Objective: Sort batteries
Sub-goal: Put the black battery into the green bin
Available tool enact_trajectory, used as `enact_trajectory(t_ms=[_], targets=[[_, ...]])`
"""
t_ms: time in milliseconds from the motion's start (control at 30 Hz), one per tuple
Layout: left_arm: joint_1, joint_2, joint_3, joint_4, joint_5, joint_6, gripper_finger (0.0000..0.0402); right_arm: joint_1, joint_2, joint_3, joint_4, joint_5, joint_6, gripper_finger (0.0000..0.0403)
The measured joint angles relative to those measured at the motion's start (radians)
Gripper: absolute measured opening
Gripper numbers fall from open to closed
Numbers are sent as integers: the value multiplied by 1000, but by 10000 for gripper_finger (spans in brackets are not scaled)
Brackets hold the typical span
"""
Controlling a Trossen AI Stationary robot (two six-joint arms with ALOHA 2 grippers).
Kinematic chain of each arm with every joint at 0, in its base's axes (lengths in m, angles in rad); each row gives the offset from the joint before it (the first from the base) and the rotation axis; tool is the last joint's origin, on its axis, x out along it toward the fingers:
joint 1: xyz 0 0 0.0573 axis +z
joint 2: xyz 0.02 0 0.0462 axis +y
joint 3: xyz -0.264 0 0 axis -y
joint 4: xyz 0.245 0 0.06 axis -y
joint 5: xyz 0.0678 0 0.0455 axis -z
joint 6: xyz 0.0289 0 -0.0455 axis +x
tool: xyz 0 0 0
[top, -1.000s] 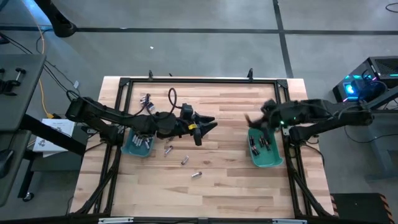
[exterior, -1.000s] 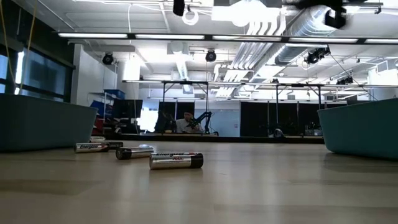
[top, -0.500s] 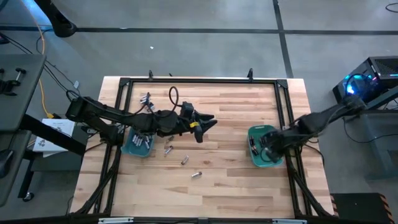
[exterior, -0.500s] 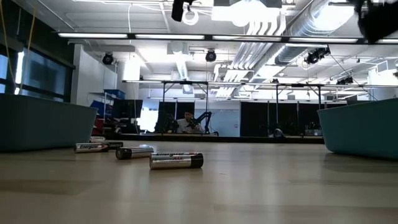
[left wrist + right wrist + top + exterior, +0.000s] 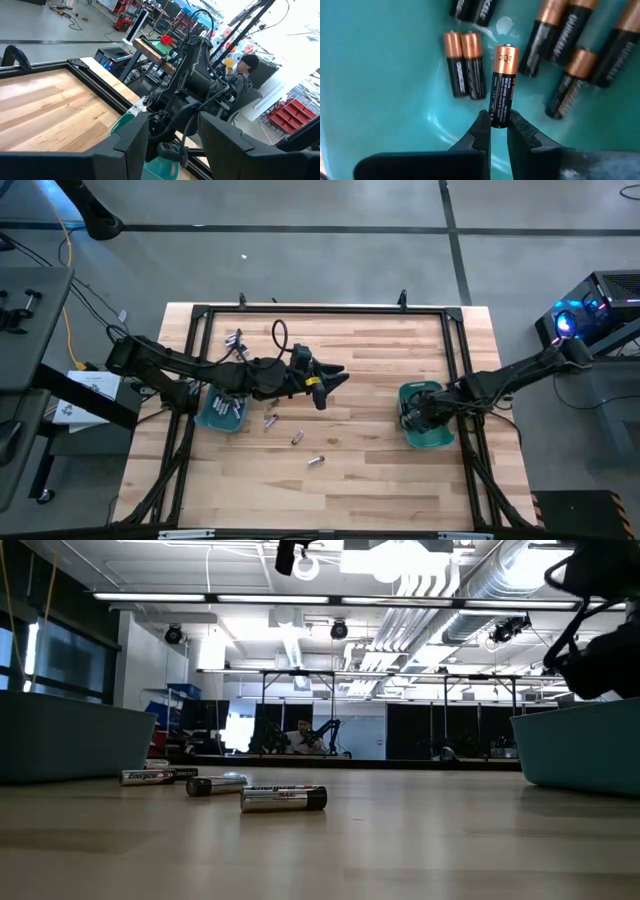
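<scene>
We see the right gripper [image 5: 499,131] down inside the right bin [image 5: 436,436], at the right side of the table [image 5: 370,480]. Its two fingers [image 5: 481,131] are clamped on one cell [image 5: 502,85], a dark battery with a copper-brown end. The fingers grip it at its dark end, and the copper end points away from the gripper, above the teal floor of the bin. Under and around it lie more dark cells [image 5: 465,70] with copper ends, some side by side, some crossing each other. In the low view the right arm [image 5: 600,650] shows above the wall of this bin.

The left gripper [image 5: 322,386] is over the middle of the table, a little right of the left bin [image 5: 222,412]. Its fingers [image 5: 132,142] stand apart, and we see nothing between them. In its wrist view the right arm and the teal right bin show farther off, and a person sits in the room behind.

Inside the left bin lie several silvery cells [image 5: 228,408]. Another small group [image 5: 234,338] lies on the wood near the far left corner. Three loose batteries lie on the table, near the left bin and toward the front: one [image 5: 269,420] just beside the bin, one [image 5: 297,438] a little farther, one [image 5: 316,462] nearest the front edge. In the low view, silver cells [image 5: 283,799] lie on their sides on the wood.
</scene>
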Motion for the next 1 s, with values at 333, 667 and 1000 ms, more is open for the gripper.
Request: enact_trajectory(t_ms=[333, 667, 1000], targets=[[0, 0, 0, -7, 0, 0, 165, -49, 83, -34, 93, -14, -41, 25], [0, 0, 0, -97, 0, -34, 165, -49, 90, -6, 54, -70, -96, 127], [-24, 0, 147, -796, -46, -282, 143, -49, 70, 330, -305, 112, -222, 166]])
